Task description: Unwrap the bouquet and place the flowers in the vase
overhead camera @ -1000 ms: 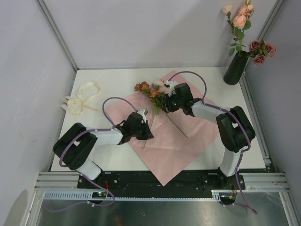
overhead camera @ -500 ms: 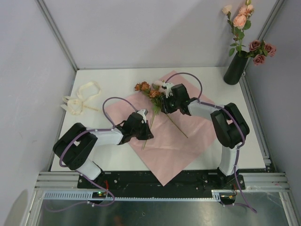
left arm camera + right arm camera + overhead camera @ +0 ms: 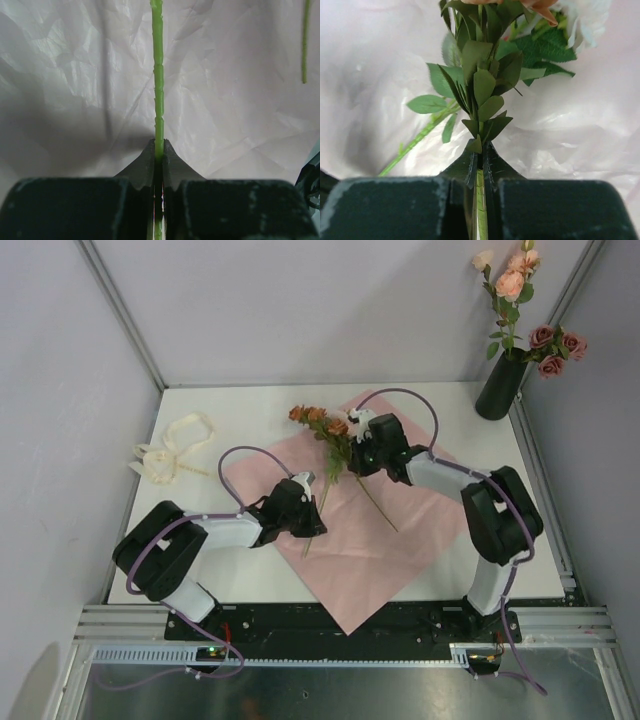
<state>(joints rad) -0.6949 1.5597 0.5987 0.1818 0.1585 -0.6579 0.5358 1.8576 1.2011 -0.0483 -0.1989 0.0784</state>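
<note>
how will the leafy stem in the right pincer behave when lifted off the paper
Probably light: the right pincer shuts on a thin leafy stem. It may sag, since its blooms sit well past the grip. Its leaves could snag the second stem lying beside it.

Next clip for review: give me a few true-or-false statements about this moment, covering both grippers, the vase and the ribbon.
1. The right gripper is shut on a leafy stem. True.
2. The vase holds nothing. False: flowers already stand in it.
3. The left gripper hangs open above the pink paper. False: it is shut on a bare green stem.
4. The ribbon lies on the table, off the paper. True.
</note>
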